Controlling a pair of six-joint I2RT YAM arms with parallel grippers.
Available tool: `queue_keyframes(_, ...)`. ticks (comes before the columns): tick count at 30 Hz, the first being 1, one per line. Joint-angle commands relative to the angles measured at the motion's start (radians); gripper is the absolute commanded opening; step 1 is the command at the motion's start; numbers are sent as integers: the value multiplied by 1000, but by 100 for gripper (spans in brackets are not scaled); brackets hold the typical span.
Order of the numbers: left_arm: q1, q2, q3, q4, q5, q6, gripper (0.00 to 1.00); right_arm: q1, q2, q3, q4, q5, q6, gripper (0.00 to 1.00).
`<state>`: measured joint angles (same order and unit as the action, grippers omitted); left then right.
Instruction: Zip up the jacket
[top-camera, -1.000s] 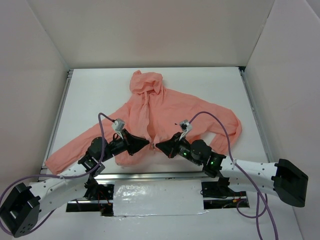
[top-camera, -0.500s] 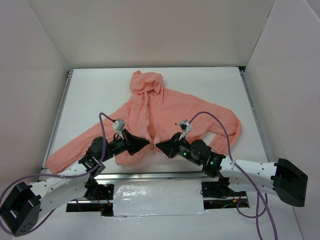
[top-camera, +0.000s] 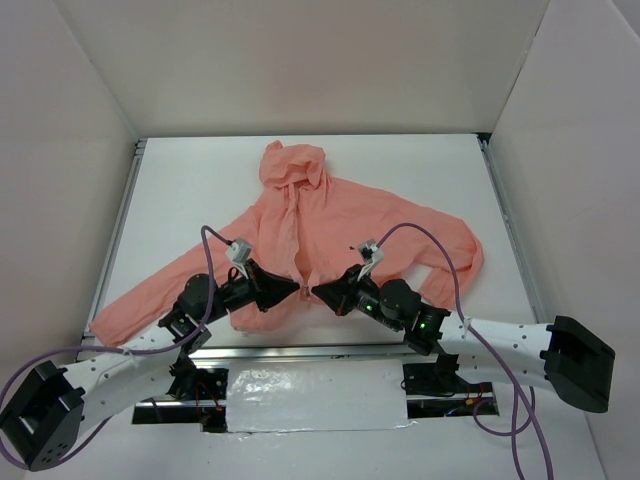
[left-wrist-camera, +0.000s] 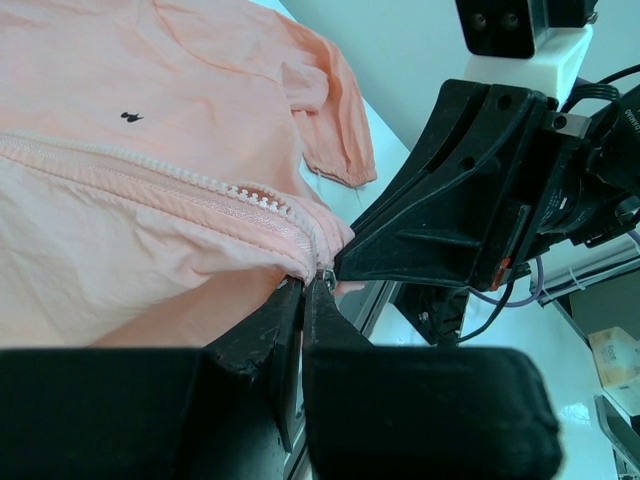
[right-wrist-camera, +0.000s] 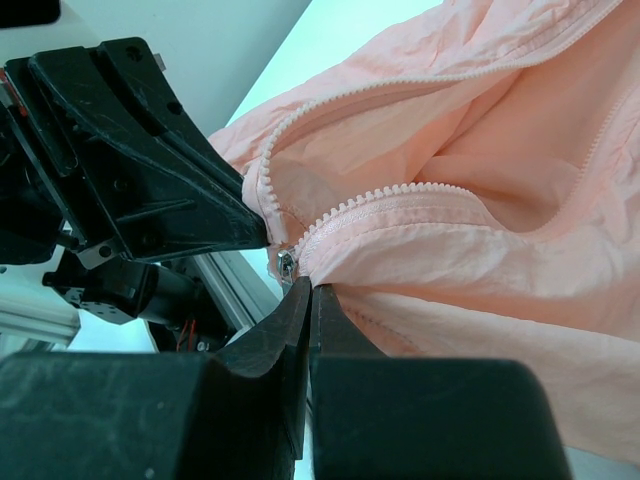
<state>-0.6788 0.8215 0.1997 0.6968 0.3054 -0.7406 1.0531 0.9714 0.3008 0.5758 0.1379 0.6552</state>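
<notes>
The salmon-pink jacket (top-camera: 340, 225) lies flat on the white table, hood at the far side and front open down the middle. Both grippers meet tip to tip at the centre of its near hem. My left gripper (top-camera: 297, 287) is shut on the hem edge at the zipper's lower end (left-wrist-camera: 304, 288). My right gripper (top-camera: 316, 291) is shut on the other front edge (right-wrist-camera: 309, 290), just below the small metal slider (right-wrist-camera: 287, 266). White zipper teeth (right-wrist-camera: 400, 195) run apart above the slider. A tiny dark chest mark (left-wrist-camera: 130, 117) shows on the fabric.
One sleeve (top-camera: 130, 305) stretches toward the near left corner, and the other (top-camera: 465, 255) is folded at the right. A metal rail (top-camera: 300, 350) runs along the table's near edge. White walls (top-camera: 70, 150) enclose the table on three sides.
</notes>
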Motion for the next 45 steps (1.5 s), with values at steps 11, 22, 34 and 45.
queue_keyframes(11, 4, 4, 3, 73, 24, -8, 0, -11, 1, 32, 42, -3, -23, 0)
queue_keyframes(22, 4, 11, -19, 122, 32, -34, 0, -41, 9, 41, 53, -27, -29, 0)
queue_keyframes(34, 4, -44, 14, 12, -52, -26, 0, -44, 33, 14, 93, -69, -5, 0)
queue_keyframes(45, 4, -12, 0, 66, -20, -48, 0, -45, 26, 34, 78, -55, -20, 0)
